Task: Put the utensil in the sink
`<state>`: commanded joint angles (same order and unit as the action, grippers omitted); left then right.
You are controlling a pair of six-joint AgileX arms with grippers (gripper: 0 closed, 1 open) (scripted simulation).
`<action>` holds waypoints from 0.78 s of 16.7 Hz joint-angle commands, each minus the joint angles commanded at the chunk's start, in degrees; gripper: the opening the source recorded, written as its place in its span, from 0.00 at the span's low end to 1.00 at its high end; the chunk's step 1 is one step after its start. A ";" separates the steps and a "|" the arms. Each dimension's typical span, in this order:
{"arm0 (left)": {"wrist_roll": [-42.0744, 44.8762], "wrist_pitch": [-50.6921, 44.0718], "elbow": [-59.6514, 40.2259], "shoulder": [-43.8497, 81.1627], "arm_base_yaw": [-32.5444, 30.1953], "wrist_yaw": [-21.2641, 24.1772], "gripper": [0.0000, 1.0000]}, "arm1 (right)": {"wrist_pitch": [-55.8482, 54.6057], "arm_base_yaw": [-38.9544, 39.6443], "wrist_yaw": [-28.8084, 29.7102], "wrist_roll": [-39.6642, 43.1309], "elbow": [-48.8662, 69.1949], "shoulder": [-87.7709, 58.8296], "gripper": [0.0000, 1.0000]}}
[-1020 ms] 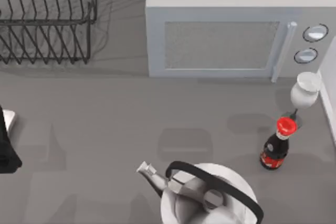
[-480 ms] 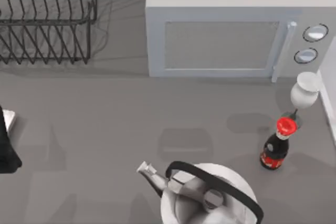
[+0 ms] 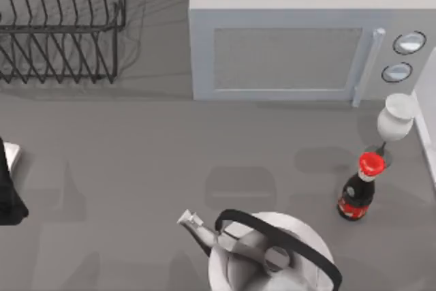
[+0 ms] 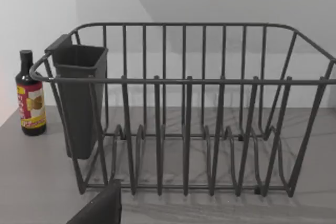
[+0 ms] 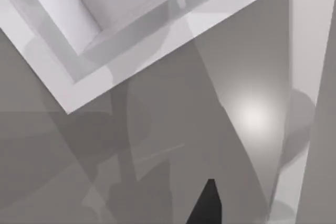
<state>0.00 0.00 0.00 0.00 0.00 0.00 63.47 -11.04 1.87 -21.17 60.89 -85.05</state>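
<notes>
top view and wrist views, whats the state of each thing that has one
microwave: door shut
kettle: upright, lid on, handle arched over it
red-capped bottle: upright, capped
wine glass: upright beside that bottle
dish rack: upright, slots bare
rack's cup: hung on the rack's end; inside not visible
black-capped bottle: upright, capped, past the rack
left arm: at the table's left edge

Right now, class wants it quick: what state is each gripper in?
Left gripper: at the table's left edge, cannot be told.
Right gripper: a dark tip over the grey counter, cannot be told.
</notes>
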 joint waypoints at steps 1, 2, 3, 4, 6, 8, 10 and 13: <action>0.00 0.00 0.00 0.00 0.00 0.00 1.00 | 1.28 0.04 0.05 -0.20 3.00 -2.55 0.00; 0.00 0.00 0.00 0.00 0.00 0.00 1.00 | 2.76 0.13 0.11 -0.39 6.59 -5.55 0.00; 0.00 0.00 0.00 0.00 0.00 0.00 1.00 | 4.42 0.24 0.18 -0.58 10.79 -8.94 0.00; 0.00 0.00 0.00 0.00 0.00 0.00 1.00 | 6.21 0.38 0.25 -0.77 15.57 -12.61 0.00; 0.00 0.00 0.00 0.00 0.00 0.00 1.00 | 10.13 0.68 0.39 -1.14 26.82 -20.59 0.00; 0.00 0.00 0.00 0.00 0.00 0.00 1.00 | 14.42 1.00 0.53 -1.53 39.55 -29.21 0.00; 0.00 0.00 0.00 0.00 0.00 0.00 1.00 | 18.81 1.29 0.68 -1.95 52.69 -38.07 0.00; 0.00 0.00 0.00 0.00 0.00 0.00 1.00 | 24.81 1.74 0.89 -2.49 71.39 -50.45 0.00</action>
<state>0.00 0.00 0.00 0.00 0.00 0.00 88.28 -9.30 2.76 -23.66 132.28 -135.50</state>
